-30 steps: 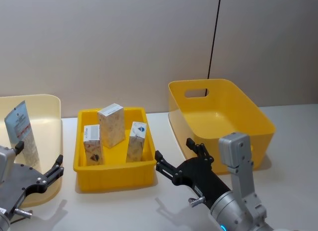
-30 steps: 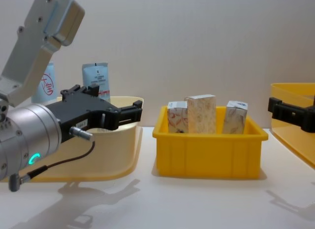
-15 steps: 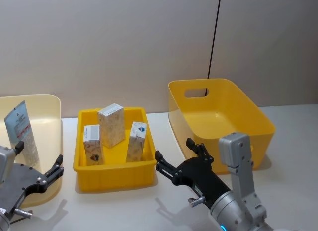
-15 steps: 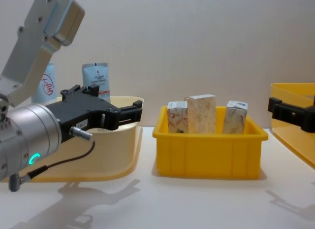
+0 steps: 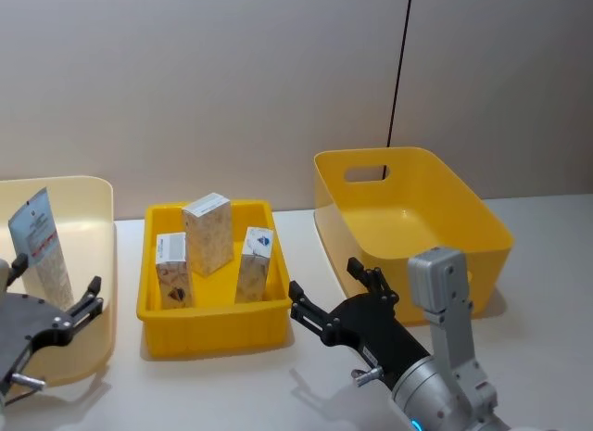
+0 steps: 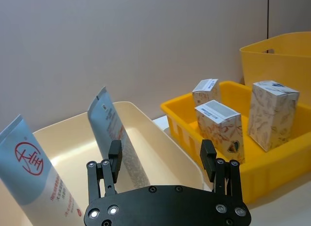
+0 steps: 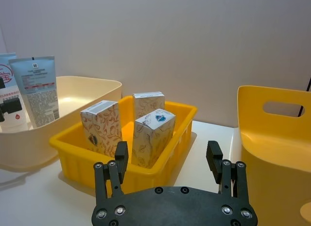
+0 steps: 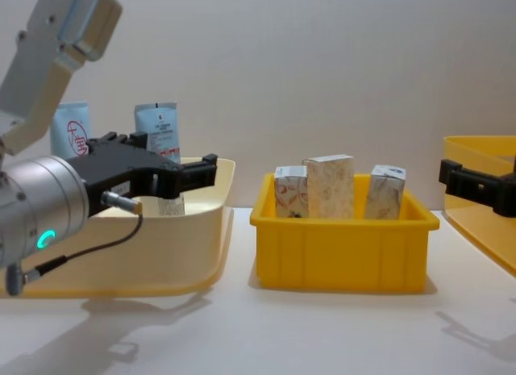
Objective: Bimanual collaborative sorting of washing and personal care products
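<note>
Two pale-blue tubes stand in the cream tub [image 5: 97,204] at the left: one with a red round mark [image 8: 71,136] and one with dark print [image 8: 157,125]. In the small yellow bin [image 5: 213,325], three cream marbled cartons [image 5: 208,232] [image 5: 172,270] [image 5: 255,262] stand upright. My left gripper [image 5: 54,277] hovers open over the near part of the tub, short of the tubes [image 6: 116,138], holding nothing. My right gripper [image 5: 324,275] hangs open and empty in front of the small bin's right corner, pointing at the cartons [image 7: 153,137].
A large yellow basket [image 5: 463,218] with a handle slot sits at the right, behind my right arm. A grey wall closes the back. Bare white table [image 8: 322,335] lies in front of the bins.
My left gripper has drawn to the left and slightly up, now lying over the tub instead of past its near right corner. The right arm has not moved.
</note>
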You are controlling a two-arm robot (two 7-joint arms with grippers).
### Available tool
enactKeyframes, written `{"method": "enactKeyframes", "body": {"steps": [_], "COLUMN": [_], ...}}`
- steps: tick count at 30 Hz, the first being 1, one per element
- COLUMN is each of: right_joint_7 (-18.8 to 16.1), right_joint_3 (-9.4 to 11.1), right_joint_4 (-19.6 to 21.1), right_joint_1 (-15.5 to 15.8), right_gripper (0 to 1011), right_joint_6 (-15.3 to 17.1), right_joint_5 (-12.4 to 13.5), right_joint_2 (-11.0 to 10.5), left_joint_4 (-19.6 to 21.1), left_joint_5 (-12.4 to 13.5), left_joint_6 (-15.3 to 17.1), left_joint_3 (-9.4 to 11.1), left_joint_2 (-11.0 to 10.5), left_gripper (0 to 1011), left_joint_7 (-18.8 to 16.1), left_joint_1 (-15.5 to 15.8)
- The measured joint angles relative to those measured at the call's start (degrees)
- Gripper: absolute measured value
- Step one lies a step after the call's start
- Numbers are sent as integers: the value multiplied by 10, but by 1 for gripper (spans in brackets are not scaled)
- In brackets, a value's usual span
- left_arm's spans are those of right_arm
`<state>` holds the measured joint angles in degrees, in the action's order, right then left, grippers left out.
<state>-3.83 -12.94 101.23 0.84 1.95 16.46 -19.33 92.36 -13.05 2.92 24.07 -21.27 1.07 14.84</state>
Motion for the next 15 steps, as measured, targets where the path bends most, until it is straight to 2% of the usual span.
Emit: {"method": "enactKeyframes", "body": {"steps": [15], "right_joint_7": [0], "right_joint_3": [0], "right_joint_4": [0], "right_joint_1": [0], "right_gripper": [1001], "right_joint_6": [0], "right_joint_5": [0], "right_joint_2": [0], "left_joint_4": [-32], "left_joint_5": [-39], "left_joint_6": [23], "left_joint_3": [-38], "left_joint_2": [11], "left_gripper": [1003], "left_joint_7": [20], "left_joint_1": [26]}}
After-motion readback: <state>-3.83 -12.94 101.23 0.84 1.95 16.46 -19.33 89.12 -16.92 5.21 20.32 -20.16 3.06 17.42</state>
